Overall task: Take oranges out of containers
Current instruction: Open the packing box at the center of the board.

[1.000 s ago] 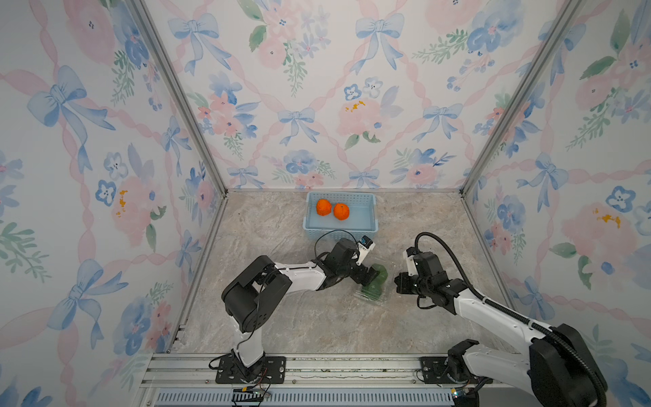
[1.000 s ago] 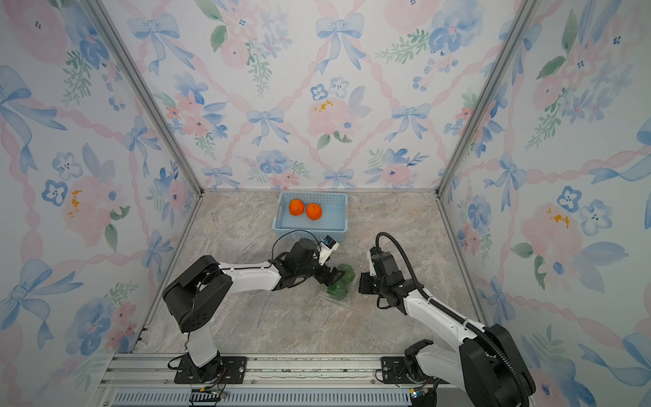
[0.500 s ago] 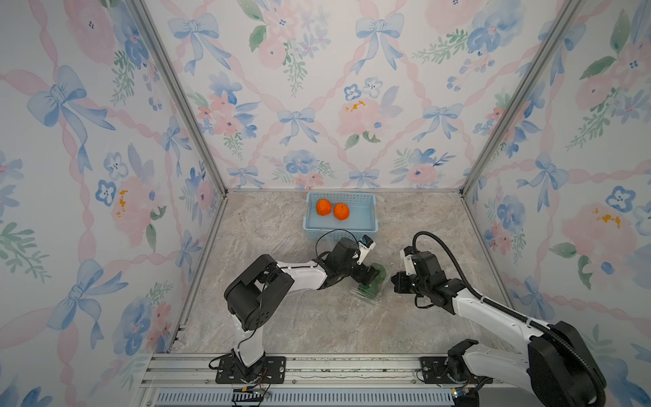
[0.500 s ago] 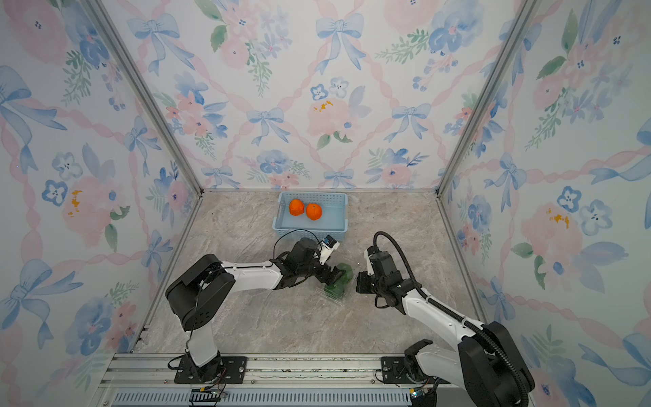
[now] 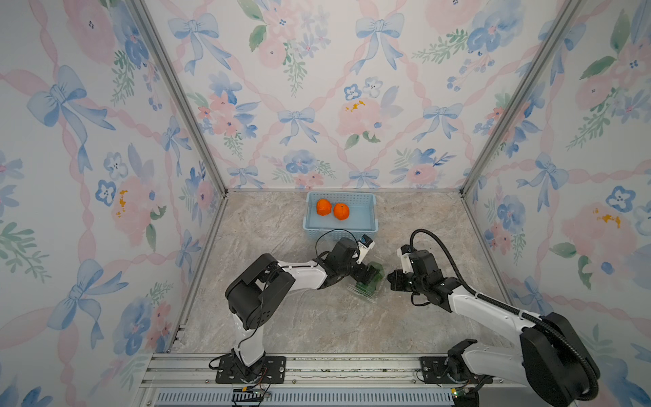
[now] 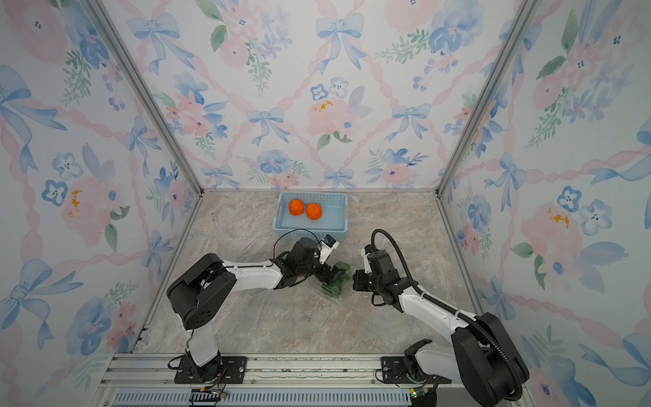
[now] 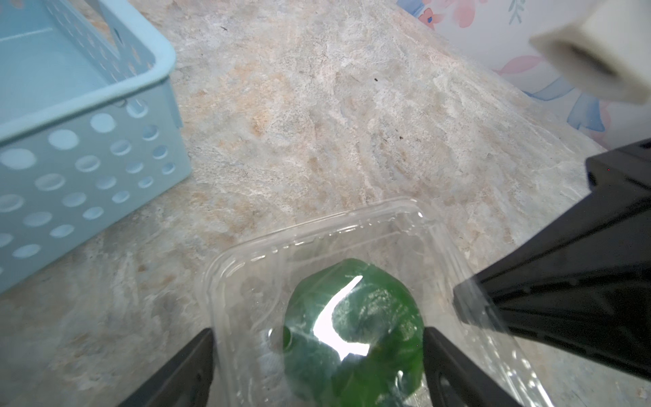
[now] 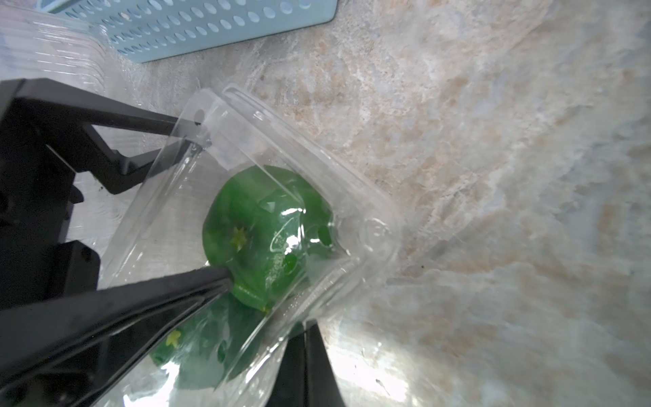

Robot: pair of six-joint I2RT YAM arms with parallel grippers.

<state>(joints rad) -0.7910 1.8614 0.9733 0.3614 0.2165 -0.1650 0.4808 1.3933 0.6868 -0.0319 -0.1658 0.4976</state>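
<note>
I had my left gripper (image 5: 368, 278) straddling the clear container (image 7: 352, 236) near the middle of the table, just on the near side of the blue basket (image 5: 317, 230). Its jaws stood apart, one finger against the tray's outer wall and the other close beside a green orange (image 8: 264, 229). I could not tell whether they truly pressed. As I judged it, the hold was there to steady the flimsy tray so it would not skid.

My right gripper (image 5: 392, 279) was just to the right, its jaws closed into one wedge with the tip at the tray's rim. I could not tell whether any plastic was caught between them. A second green one (image 8: 190, 352) lay in the same tray, so that tray was not yet emptied. The two bright oranges (image 5: 323, 207) (image 5: 341, 211) sat in the far basket, already out.
</note>
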